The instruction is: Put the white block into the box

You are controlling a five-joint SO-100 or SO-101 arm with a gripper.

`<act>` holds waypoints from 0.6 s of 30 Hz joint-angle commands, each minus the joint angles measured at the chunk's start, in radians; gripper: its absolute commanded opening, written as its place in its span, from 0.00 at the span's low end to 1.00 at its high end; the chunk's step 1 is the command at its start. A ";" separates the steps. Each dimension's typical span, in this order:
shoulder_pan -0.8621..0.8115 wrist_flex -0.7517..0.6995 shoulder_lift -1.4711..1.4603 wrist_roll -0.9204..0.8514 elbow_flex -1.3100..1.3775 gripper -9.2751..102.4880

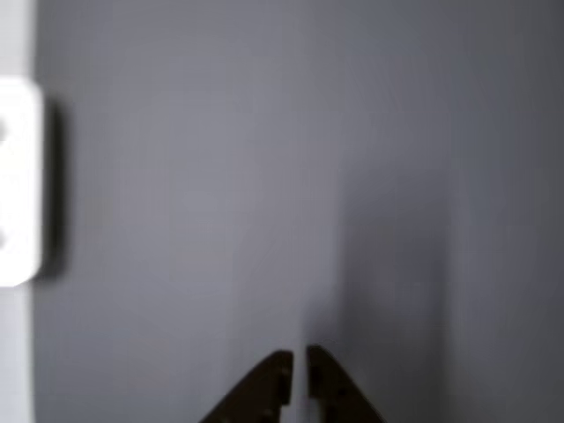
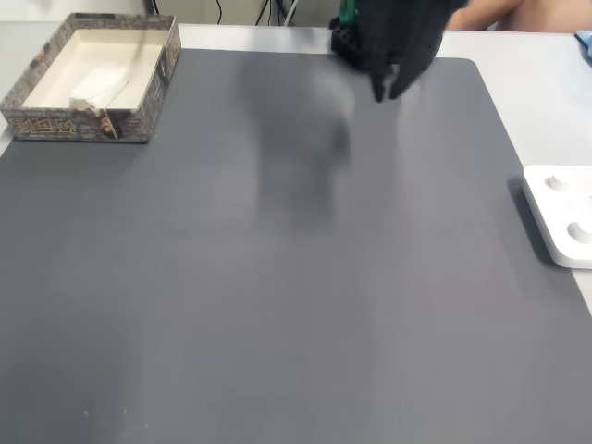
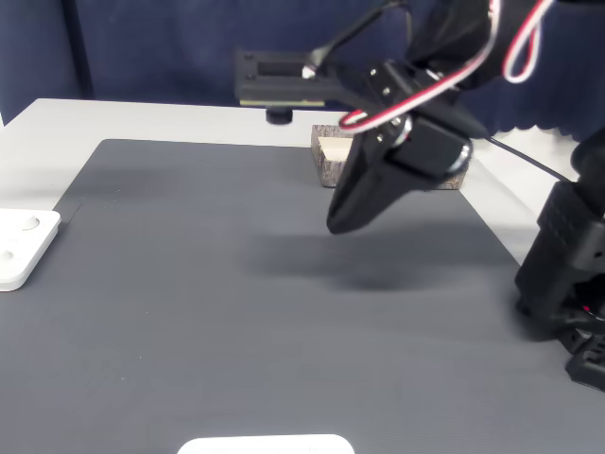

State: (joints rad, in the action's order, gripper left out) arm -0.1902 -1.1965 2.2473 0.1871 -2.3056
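Grey mat (image 2: pixel 277 277) lies nearest in a fixed view. The box (image 2: pixel 148 97) sits at its far left corner, the white block (image 2: pixel 97 88) inside, outline indistinct. Blurred gripper (image 1: pixel 300 374) hangs above the mat, empty, fingertips narrowly parted. White panel (image 2: pixel 560 217) is cropped at the right edge.

Lighting is even and diffuse from above in both fixed views: the grey mat (image 2: pixel 277 277) shows no glare, and the arm casts only a soft, smeared shadow beneath it. The other view is heavily out of focus throughout, with the end effector (image 1: pixel 300 379) tips reduced to soft dark wedges, the white panel (image 1: pixel 18 181) overexposed at the left edge, and a broad dim band down the right half. The arm is motion-blurred in a fixed view (image 2: pixel 398 37); the box (image 2: pixel 92 76) stays sharp.
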 commanded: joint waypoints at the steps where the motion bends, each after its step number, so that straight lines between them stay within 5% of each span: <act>1: 0.130 0.009 0.060 -0.032 -0.025 0.07; 7: 0.230 0.012 0.213 -0.161 -0.164 0.07; 18: 0.163 -0.034 0.655 -0.107 -0.492 0.07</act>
State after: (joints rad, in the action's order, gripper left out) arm 0.0077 -1.2118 2.7842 0.0598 -2.7504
